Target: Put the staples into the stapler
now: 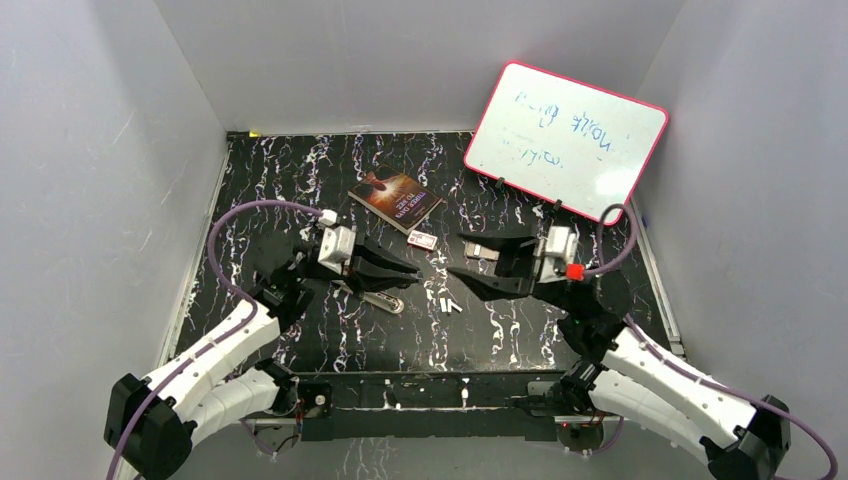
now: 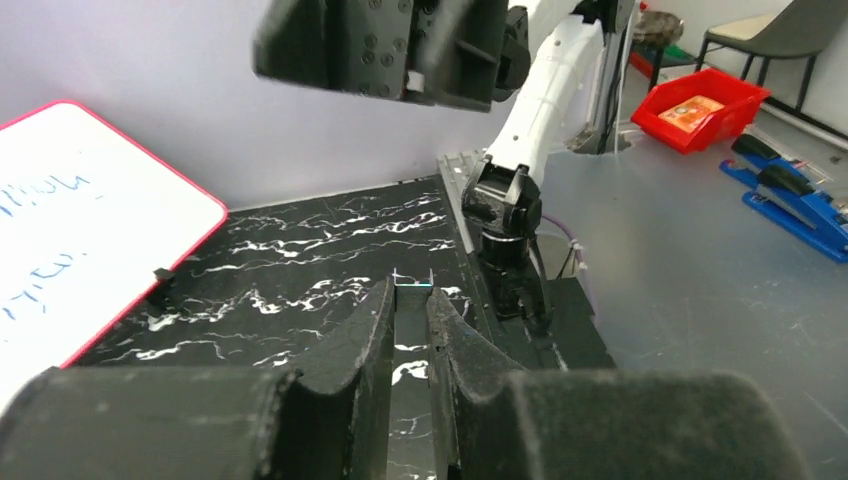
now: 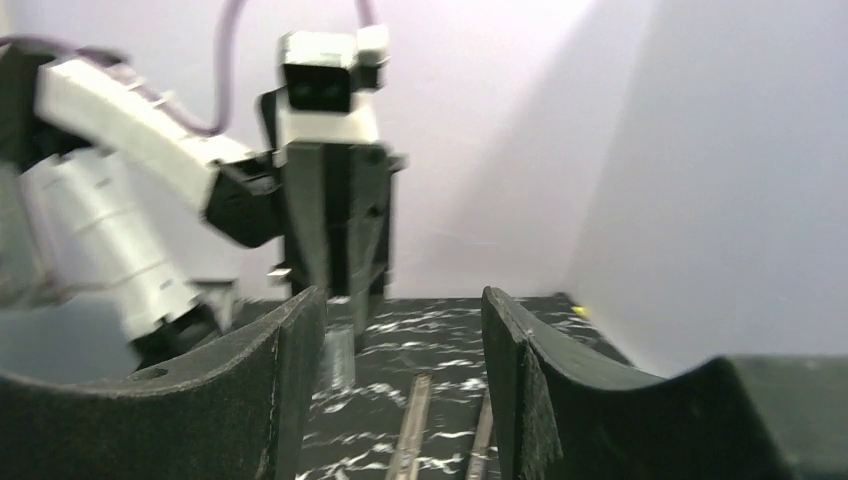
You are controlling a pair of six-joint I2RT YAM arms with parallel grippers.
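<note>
The staples (image 1: 447,305) lie on the table just nearside of my spread right fingers (image 3: 400,305), long axis running near-to-far. My left fingers (image 2: 412,292) are almost together; whether they pinch anything is unclear.

One stapler (image 1: 382,300), two loose strips (image 1: 443,304) (staples)

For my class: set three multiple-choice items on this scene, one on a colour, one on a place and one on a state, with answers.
1. The whiteboard frame is: A green; B yellow; C pink-red.
2. The small white-and-red box lies: A on the whiteboard; B just nearside of the book; C beside the left arm's base.
3. The right gripper is: A open; B shut on the book; C shut on the box.

Answers: 1 C, the top view shows its pink-red edge; 2 B, it sits by the book's near corner; 3 A, its wrist view shows a wide gap between the fingers.
</note>
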